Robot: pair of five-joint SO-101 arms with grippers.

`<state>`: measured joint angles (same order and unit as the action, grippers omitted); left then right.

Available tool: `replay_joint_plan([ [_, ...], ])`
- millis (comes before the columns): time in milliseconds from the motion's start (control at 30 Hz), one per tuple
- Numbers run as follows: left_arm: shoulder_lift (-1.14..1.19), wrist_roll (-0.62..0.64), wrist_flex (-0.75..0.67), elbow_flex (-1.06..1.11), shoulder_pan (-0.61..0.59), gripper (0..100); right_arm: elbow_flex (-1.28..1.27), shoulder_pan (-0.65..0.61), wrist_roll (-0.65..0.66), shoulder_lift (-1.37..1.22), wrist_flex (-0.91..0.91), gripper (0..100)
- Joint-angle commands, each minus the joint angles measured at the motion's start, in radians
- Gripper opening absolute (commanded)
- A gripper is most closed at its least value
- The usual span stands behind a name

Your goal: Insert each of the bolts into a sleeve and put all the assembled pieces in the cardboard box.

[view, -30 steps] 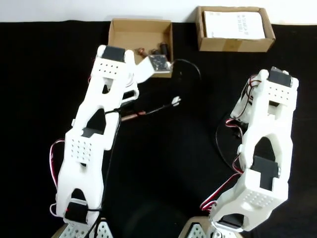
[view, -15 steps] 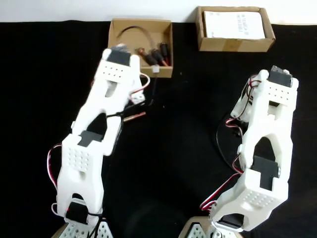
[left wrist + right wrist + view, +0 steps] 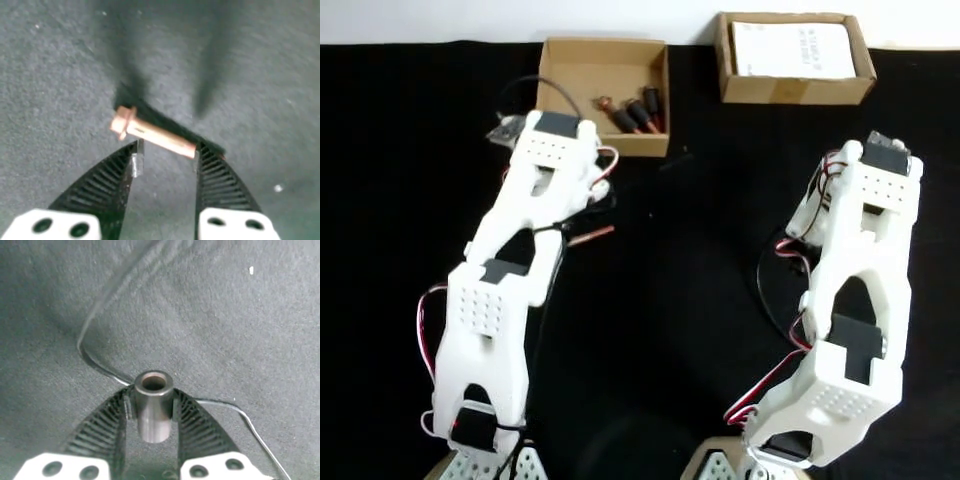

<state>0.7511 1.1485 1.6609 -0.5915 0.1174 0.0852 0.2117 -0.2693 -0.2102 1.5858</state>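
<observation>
Robotics lab bench: black felt worktop (image 3: 690, 280); left arm (image 3: 510, 290) and right arm (image 3: 855, 310) with exposed wiring; cardboard box (image 3: 603, 62) at 12 o'clock.

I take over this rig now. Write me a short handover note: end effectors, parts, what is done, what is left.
Left end effector: open, over a bolt lying on the cloth.
Right end effector: shut on a sleeve, bore towards the wrist camera.
Done: assembled pieces lie in the box.
Left: grip the bolt, insert it in the sleeve, box it.
</observation>
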Motion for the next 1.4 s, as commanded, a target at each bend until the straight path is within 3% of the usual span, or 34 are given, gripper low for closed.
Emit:
replay_joint_plan([
  [0, 0.002, 0.006, 0.012, 0.001, -0.027, 17, 0.002, 0.001, 0.003, 0.062, -0.025, 0.6],
  [500, 0.160, -0.002, 0.006, -0.001, -0.035, 17, 0.002, -0.048, 0.002, 0.058, -0.045, 0.6],
  [633, 0.174, -0.089, 0.006, -0.048, -0.030, 16, 0.002, -0.048, 0.002, 0.004, -0.045, 0.6],
  [767, 0.214, -0.318, -0.015, -0.130, -0.030, 14, 0.002, -0.047, 0.002, -0.048, -0.044, 0.6],
  [1000, 0.341, -0.913, -0.020, -0.410, -0.007, 15, 0.005, -0.044, 0.002, -0.058, -0.045, 0.6],
  [1067, 0.371, -1.020, 0.006, -0.472, 0.005, 15, 0.005, -0.045, 0.002, -0.058, -0.045, 0.6],
  [1167, 0.358, -0.965, 0.104, -0.579, 0.016, 15, 0.005, -0.045, 0.002, -0.061, -0.045, 0.6],
  [1367, 0.154, -0.684, 0.112, -0.593, 0.025, 19, 0.007, -0.045, 0.002, -0.061, -0.045, 0.6],
])
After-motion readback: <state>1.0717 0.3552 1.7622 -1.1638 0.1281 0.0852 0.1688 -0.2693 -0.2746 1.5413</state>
